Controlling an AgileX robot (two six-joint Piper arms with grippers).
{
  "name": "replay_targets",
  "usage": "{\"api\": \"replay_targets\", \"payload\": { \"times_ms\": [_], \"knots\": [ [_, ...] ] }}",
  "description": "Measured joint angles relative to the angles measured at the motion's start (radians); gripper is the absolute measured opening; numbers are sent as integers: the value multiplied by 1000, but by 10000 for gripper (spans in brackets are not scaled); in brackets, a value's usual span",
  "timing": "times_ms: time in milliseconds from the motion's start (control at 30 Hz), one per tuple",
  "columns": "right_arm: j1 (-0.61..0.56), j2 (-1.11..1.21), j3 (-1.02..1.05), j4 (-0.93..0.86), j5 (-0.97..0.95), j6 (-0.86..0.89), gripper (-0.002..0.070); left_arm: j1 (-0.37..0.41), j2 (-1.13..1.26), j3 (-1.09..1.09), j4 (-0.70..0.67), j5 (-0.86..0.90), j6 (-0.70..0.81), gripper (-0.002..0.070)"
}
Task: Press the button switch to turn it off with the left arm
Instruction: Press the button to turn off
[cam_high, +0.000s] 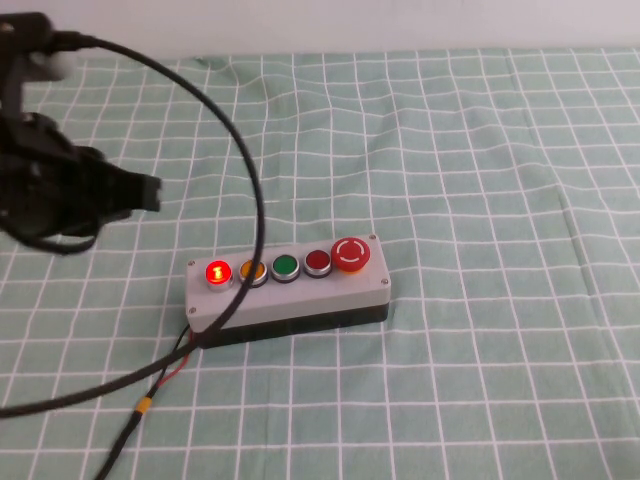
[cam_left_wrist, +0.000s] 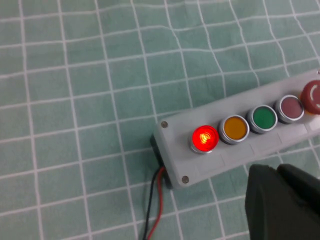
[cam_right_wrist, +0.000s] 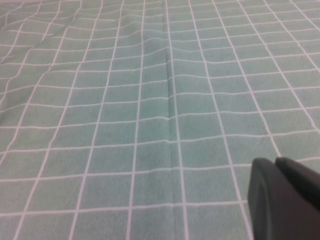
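The button switch (cam_high: 216, 272) is a small round red button, lit, at the left end of the grey box (cam_high: 300, 300). It also shows in the left wrist view (cam_left_wrist: 205, 138), glowing bright red. My left gripper (cam_high: 150, 193) is a bulky black arm's tip hovering above the cloth, up and to the left of the box, apart from it. In the left wrist view my left gripper (cam_left_wrist: 276, 171) is shut and empty, short of the box's front edge. My right gripper (cam_right_wrist: 275, 162) is shut and empty over bare cloth; it does not show in the high view.
The row also holds a yellow button (cam_high: 252, 270), a green button (cam_high: 285, 266), a darker red button (cam_high: 318, 261) and a big red mushroom button (cam_high: 350, 254). A black cable (cam_high: 250, 180) loops over the box. Red and black wires (cam_high: 165, 375) trail from the box's left end. Green checked cloth (cam_high: 480, 180) covers the table.
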Motion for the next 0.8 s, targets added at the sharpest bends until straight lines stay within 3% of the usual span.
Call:
{"api": "replay_targets", "payload": {
  "times_ms": [300, 800],
  "knots": [
    [0, 0, 0, 0, 0, 0, -17, 0, 191, -20, -198, 0, 125, -2],
    [0, 0, 0, 0, 0, 0, -17, 0, 421, -23, -198, -78, 150, -2]
  ]
}}
